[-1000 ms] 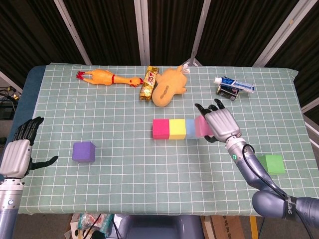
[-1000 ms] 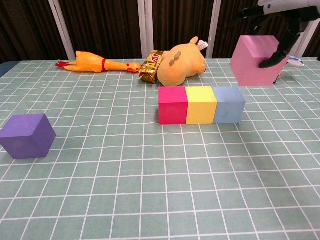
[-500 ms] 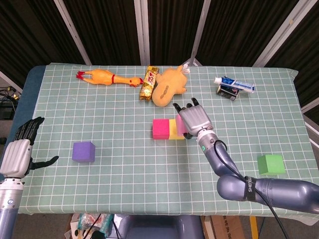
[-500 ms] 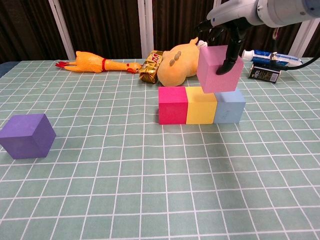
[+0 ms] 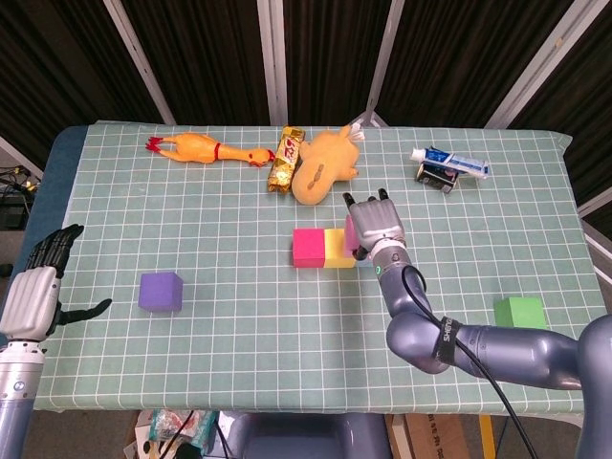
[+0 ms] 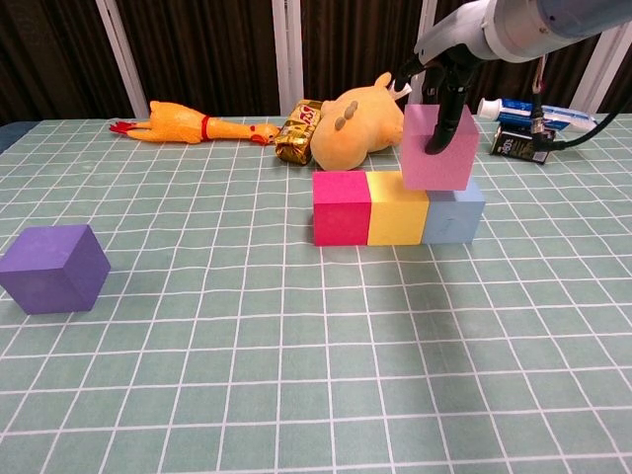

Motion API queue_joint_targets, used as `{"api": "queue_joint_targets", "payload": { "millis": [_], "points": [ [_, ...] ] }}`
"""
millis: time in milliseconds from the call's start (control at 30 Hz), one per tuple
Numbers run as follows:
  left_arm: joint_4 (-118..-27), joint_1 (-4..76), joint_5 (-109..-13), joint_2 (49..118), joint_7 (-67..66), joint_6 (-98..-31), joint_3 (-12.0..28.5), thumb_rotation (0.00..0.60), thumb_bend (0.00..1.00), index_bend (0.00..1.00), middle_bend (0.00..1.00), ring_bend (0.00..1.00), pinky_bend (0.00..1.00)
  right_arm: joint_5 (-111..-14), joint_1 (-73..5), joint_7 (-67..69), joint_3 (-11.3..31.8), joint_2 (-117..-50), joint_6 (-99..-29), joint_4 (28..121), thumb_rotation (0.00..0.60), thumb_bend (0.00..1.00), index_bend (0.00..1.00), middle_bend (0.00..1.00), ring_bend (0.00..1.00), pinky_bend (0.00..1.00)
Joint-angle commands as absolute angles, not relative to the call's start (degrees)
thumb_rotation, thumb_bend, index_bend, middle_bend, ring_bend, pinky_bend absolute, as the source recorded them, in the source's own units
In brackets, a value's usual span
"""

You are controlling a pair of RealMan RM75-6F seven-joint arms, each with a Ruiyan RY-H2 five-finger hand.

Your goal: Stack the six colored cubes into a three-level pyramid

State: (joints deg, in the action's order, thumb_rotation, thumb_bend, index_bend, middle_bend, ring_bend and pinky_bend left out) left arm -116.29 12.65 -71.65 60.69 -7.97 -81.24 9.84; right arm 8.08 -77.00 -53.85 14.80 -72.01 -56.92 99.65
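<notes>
Right hand (image 6: 441, 74) fingers grip the pink cube (image 6: 439, 150) over the row; left hand (image 5: 38, 287) fingers spread, empty.

The green gridded table mat (image 5: 239, 316) is seen from high above in the head view, which is aimed steeply down and away from the robot, so that the whole tabletop and the dark slatted wall behind are taken in. The chest view is set low and near, facing obliquely down across the mat toward the same wall. The row of magenta, yellow and pale blue foam cubes (image 6: 398, 206) and the yellow rubber chicken (image 6: 193, 126) are shared by both views
</notes>
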Motion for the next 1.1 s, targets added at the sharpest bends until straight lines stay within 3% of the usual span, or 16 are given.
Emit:
{"api": "queue_joint_targets", "payload": {
  "millis": [33,1100],
  "points": [
    [-116.3,12.7,-71.6,60.7,-8.0,-81.2,9.8,0.6,0.1,0.0,0.03,0.0,0.03,8.6,-77.3,-53.7,15.1,-72.3,-56.4,99.0,0.6,0.27,0.0,0.41,0.2,0.0],
    [-116.4,12.8,-71.3,60.6,-8.1,-81.3,9.7,0.6,0.1,0.0,0.03,0.0,0.03,2.2,-77.5,-51.4,12.0,-73.3,-51.2,95.5,0.6,0.27,0.0,0.41,0.2,0.0]
  ]
}}
